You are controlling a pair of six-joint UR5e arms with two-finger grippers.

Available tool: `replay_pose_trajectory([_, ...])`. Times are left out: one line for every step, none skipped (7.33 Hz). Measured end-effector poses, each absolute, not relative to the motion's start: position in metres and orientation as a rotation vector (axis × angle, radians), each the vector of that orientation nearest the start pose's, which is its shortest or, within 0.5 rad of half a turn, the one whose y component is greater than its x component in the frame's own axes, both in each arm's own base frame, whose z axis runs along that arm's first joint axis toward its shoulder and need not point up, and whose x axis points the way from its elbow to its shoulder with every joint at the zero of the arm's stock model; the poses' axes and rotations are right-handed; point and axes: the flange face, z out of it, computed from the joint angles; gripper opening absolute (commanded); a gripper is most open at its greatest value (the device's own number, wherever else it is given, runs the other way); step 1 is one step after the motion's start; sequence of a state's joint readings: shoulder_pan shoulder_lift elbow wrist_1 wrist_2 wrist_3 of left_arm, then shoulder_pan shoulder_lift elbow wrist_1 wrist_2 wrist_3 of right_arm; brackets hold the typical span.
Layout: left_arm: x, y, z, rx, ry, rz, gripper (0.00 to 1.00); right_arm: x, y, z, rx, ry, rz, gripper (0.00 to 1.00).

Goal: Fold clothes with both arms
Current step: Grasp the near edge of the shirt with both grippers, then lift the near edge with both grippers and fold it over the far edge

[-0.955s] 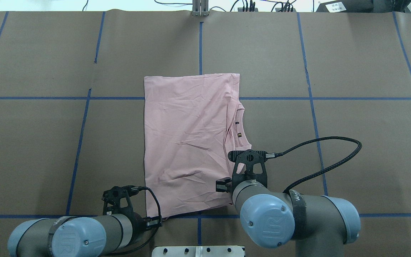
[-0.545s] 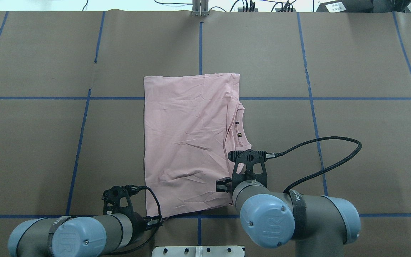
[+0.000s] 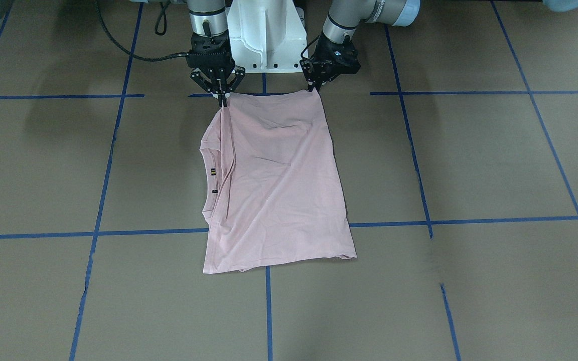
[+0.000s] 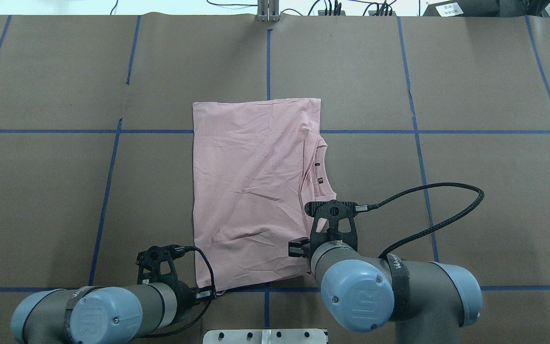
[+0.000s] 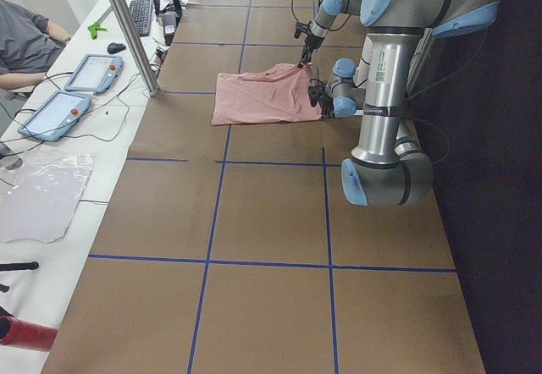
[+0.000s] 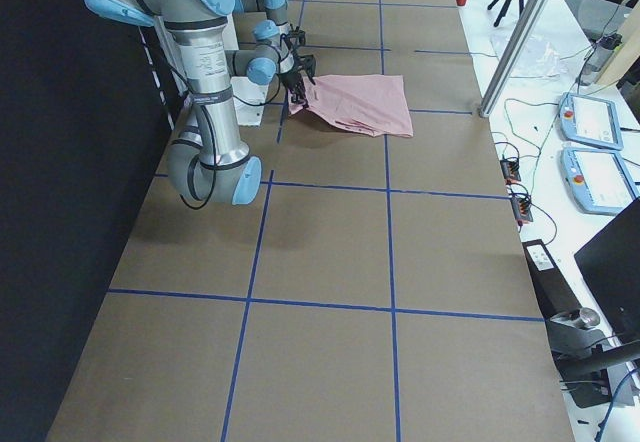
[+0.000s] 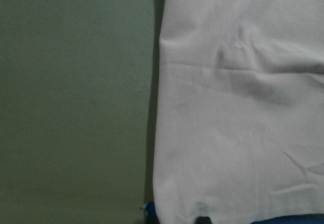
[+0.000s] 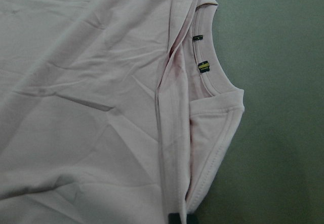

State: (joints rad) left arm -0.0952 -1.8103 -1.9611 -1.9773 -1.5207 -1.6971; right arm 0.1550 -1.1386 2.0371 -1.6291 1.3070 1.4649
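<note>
Overhead exterior view: the brown table (image 4: pixel 470 95) holds the pink shirt (image 4: pixel 251 181), folded lengthwise near the middle, collar on the robot's right. At its 2 near corners, the left gripper (image 3: pixel 313 88) is still closing and the right gripper (image 3: pixel 223 100) pinches cloth, fingers pressed together.
</note>
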Motion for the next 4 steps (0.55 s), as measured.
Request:
replay_pose_trajectory([0.538, -0.192, 0.309, 0.033, 1.041, -0.226, 0.00, -0.529, -0.244, 0.232, 0.355, -0.795, 0.157, 0.00])
replay_pose_trajectory([0.533, -0.195, 0.304, 0.037, 1.050, -0.227, 0.00, -0.529, -0.244, 0.233, 0.355, -0.793, 0.157, 0.00])
replay_pose_trajectory([0.523, -0.198, 0.291, 0.047, 1.066, -0.218, 0.00, -0.526, -0.245, 0.232, 0.356, -0.796, 0.159, 0.00])
replay_pose_trajectory([0.504, -0.199, 0.269, 0.060, 1.081, -0.201, 0.00, -0.518, -0.244, 0.227, 0.357, -0.810, 0.163, 0.00])
